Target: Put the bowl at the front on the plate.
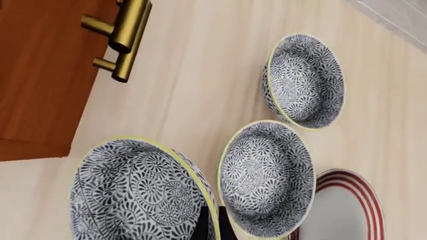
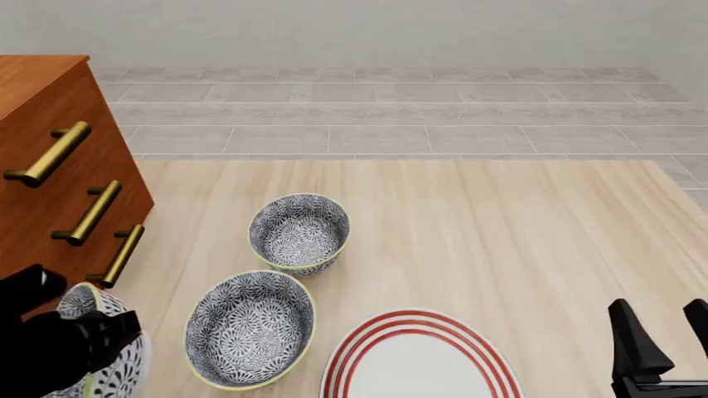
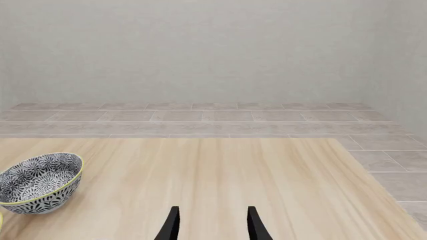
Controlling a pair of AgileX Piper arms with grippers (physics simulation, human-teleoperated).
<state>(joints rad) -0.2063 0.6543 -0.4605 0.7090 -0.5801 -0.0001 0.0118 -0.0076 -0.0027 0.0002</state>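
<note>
The bowl (image 2: 119, 371) at the front sits at the table's front left, tilted, dark floral pattern with a yellow-green rim. My left gripper (image 2: 105, 327) is shut on its rim. In the left wrist view the bowl (image 1: 137, 192) fills the near corner, with the left gripper (image 1: 212, 226) straddling its rim. The plate (image 2: 420, 365), white with red rings, lies at the front centre, to the right of the bowls, and also shows as the plate (image 1: 347, 210). My right gripper (image 2: 664, 348) stands open over the table's front right, empty; its fingers (image 3: 170, 225) show bare wood between them.
Two look-alike bowls stand behind and right of the held one: a middle bowl (image 2: 249, 327) beside the plate and a far bowl (image 2: 298, 232). A wooden drawer cabinet (image 2: 55, 166) with brass handles (image 2: 50, 153) blocks the left side.
</note>
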